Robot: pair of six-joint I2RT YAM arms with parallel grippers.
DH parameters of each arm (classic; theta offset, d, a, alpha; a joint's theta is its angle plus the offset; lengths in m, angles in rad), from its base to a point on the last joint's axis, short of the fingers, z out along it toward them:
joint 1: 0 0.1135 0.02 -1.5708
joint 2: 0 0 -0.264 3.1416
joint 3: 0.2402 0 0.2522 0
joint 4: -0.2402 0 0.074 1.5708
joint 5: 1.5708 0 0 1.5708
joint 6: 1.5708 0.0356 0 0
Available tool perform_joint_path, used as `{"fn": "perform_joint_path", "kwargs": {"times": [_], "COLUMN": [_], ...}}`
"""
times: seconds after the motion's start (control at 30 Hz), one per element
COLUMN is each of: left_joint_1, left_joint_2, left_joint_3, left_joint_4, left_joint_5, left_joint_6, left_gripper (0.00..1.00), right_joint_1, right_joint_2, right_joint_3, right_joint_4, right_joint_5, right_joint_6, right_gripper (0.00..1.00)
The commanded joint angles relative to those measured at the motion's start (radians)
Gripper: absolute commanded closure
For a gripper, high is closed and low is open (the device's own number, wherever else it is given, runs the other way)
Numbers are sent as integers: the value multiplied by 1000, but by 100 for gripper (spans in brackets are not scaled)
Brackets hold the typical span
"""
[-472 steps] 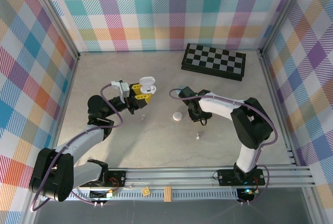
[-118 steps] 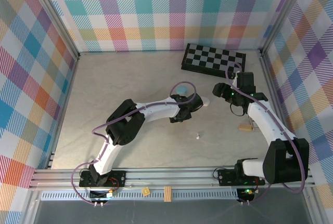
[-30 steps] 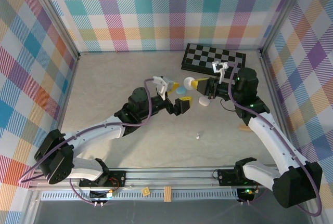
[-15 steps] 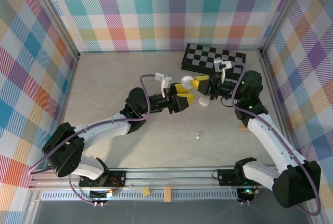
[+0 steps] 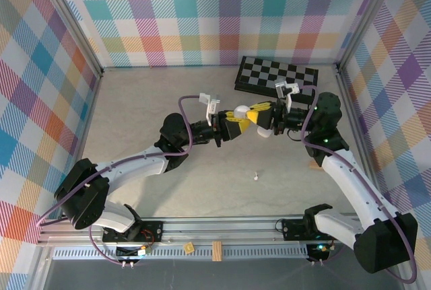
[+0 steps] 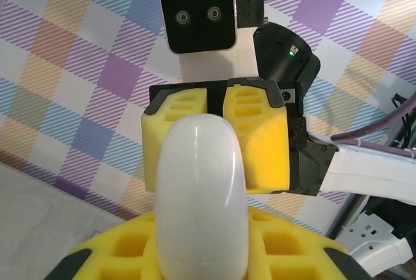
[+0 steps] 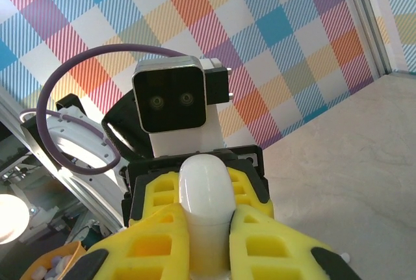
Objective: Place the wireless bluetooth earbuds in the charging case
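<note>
White, smooth and oval, the plastic charging case is held in the air above the middle of the pale grey counter, gripped from both ends at once. The left fingers, padded in yellow, are closed on its left end. In the left wrist view the case stands up between those fingers, its far end pinched by the right fingers. The right fingers, also yellow, are likewise clamped on the case. The right wrist view shows the case running from these fingers into the left fingers opposite.

One tiny white stemmed earbud lies on the counter nearer the arm bases, well apart from the case. A second white rounded piece rests on the counter just below the right fingers. A folded black-and-white chessboard lies at the far right, and a small tan wooden block sits beside the right arm.
</note>
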Motion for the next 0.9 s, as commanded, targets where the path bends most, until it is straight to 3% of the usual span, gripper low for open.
{"fn": "perform_joint_path", "kwargs": {"times": [0.0, 0.13, 0.27, 0.4, 0.47, 0.63, 0.7, 0.77, 0.87], "left_joint_1": [5, 5, 6, 5, 6, 5, 7, 21, 44], "left_joint_2": [-13, -21, -36, -44, -53, -98, -108, -100, -86], "left_joint_3": [16, 2, 2, -30, -18, -19, -37, -66, -99], "left_joint_4": [77, 61, -31, 20, -45, -262, -326, -311, -286], "left_joint_5": [24, 55, 143, 197, 205, 138, 64, 11, 20], "left_joint_6": [50, 126, 264, 365, 415, 584, 657, 679, 724], "left_gripper": [87, 88, 81, 81, 81, 80, 85, 86, 86], "right_joint_1": [-4, -4, 14, 27, 27, 29, 27, 28, 26], "right_joint_2": [-15, -34, -47, -27, -26, -32, -39, -44, -50], "right_joint_3": [12, 25, 74, 107, 116, 132, 128, 109, 67], "right_joint_4": [-27, -78, -276, -370, -373, -373, -370, -367, -345], "right_joint_5": [-11, 15, 83, 165, 198, 171, 141, 161, 235], "right_joint_6": [-34, -64, -204, -254, -246, -244, -244, -230, -154], "right_gripper": [86, 77, 54, 49, 45, 31, 25, 21, 18]}}
